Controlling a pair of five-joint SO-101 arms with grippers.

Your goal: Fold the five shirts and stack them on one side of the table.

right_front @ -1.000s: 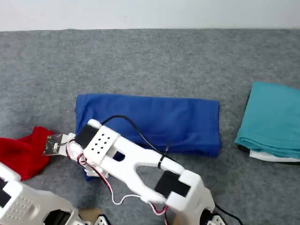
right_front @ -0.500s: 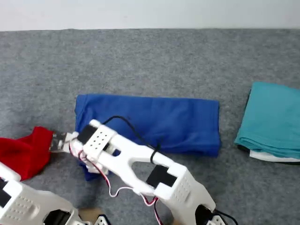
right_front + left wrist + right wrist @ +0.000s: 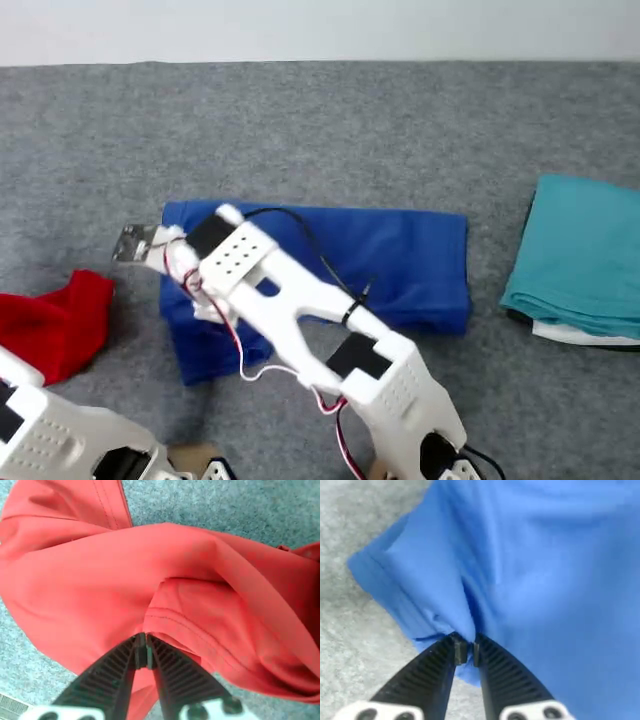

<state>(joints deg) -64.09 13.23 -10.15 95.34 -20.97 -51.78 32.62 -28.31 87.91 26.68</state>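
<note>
A grey felt-covered table (image 3: pixel 330 130) runs back to a pale wall (image 3: pixel 320 30). The blue shirt (image 3: pixel 400 260) lies across the middle of the table as a long folded band. Its near left corner sticks out toward the front edge in a rumpled flap. The teal shirt (image 3: pixel 585 250) sits folded at the right side on top of a thin white layer (image 3: pixel 575 335), well apart from the blue one. The red shirt (image 3: pixel 60 320) is bunched up at the left edge, close to the blue shirt's left end.

The right arm (image 3: pixel 300 310) rises from the front edge and stretches diagonally across the blue shirt, with its wrist over the shirt's left end. The right gripper (image 3: pixel 467 650) is pinched tight on a ridge of blue cloth (the wrist view shows the fabric puckering up between the closed fingers). The left arm (image 3: pixel 50 430) stays low at the front left corner. The left gripper (image 3: pixel 142 652) is clamped on a hemmed fold of the red shirt.

Over the last second the right arm's wrist has swung from the near left corner of the blue shirt, beside the red one, toward the far left corner. The near corner flap is now uncovered. The red and teal shirts have not moved.
</note>
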